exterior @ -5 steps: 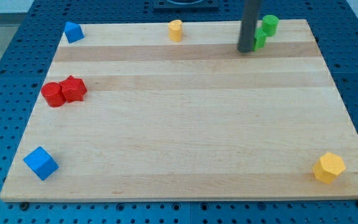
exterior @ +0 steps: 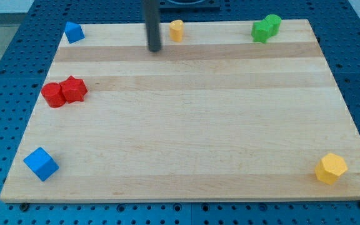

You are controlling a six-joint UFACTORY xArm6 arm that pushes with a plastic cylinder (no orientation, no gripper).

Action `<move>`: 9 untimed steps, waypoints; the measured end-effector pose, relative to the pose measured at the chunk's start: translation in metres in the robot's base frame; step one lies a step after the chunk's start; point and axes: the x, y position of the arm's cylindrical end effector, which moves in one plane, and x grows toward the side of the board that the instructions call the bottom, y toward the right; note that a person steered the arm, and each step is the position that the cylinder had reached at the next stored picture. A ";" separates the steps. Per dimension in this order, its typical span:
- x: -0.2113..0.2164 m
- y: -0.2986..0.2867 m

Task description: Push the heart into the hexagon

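1. Nearest the view's bottom: a blue cube (exterior: 40,164) sat at the left corner of the wooden board (exterior: 186,137), and the yellow hexagon (exterior: 330,168) at the right corner.
2. Mid-left: two red blocks (exterior: 64,92) lay touching; shapes unclear.
3. Top edge: a blue block (exterior: 74,32) at left, the small yellow heart (exterior: 177,30) near centre, two green blocks (exterior: 265,28) touching at right.
4. The rod had no jaws; its tip (exterior: 154,49) stood just left of and below the heart, apart from it. Heart and hexagon were well apart.
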 end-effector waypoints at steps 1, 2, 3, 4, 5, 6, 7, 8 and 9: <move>-0.043 -0.011; -0.076 0.032; -0.059 0.086; -0.023 0.116; 0.008 0.148; 0.043 0.157; 0.074 0.141; 0.106 0.143; 0.130 0.166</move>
